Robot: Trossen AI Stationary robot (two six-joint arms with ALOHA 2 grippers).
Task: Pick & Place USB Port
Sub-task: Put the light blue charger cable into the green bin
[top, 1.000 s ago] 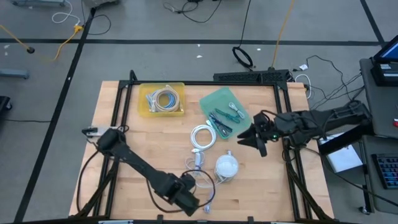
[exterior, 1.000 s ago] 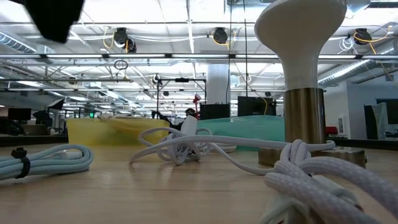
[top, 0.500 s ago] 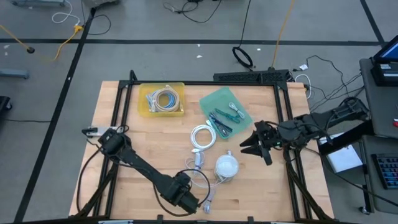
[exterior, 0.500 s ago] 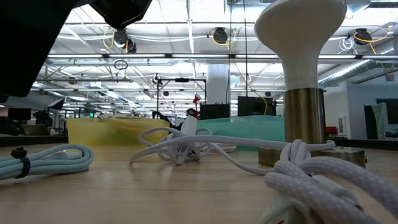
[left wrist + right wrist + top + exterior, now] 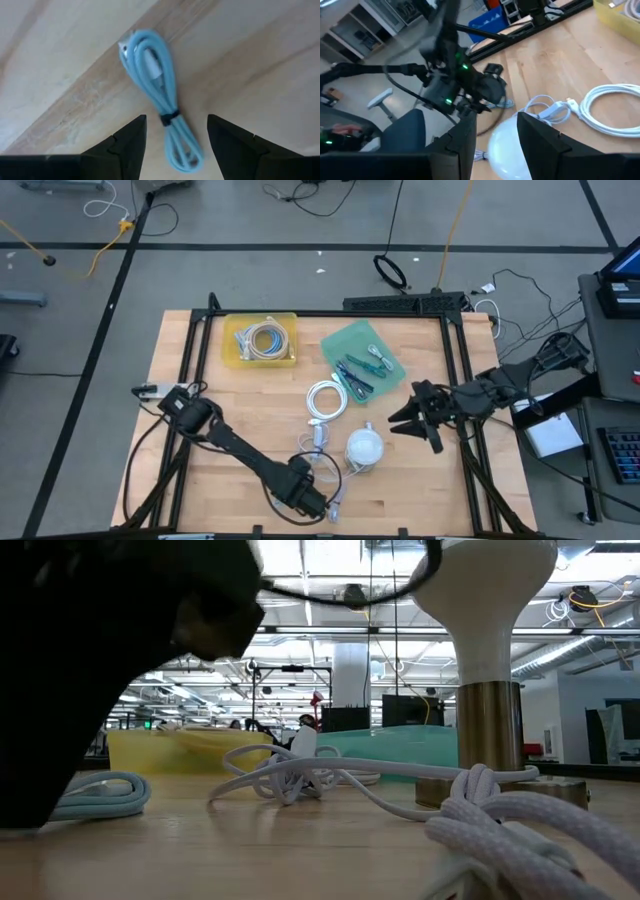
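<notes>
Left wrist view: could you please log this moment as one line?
left gripper: open, above bundled light blue cable | cable: on wooden table, not gripped | right gripper: waiting at right

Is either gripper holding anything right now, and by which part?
Nothing is held. The left gripper is open above the bundled light-blue cable, its fingers either side without touching. The right gripper hangs empty beside the white dome lamp.

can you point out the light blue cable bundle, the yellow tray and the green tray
light blue cable bundle [image 5: 159, 107]: left wrist view, on the coiled strands just above the dark tie.
yellow tray [image 5: 233, 356]: high view, on its left wall.
green tray [image 5: 336, 342]: high view, on a bare corner of its floor.
</notes>
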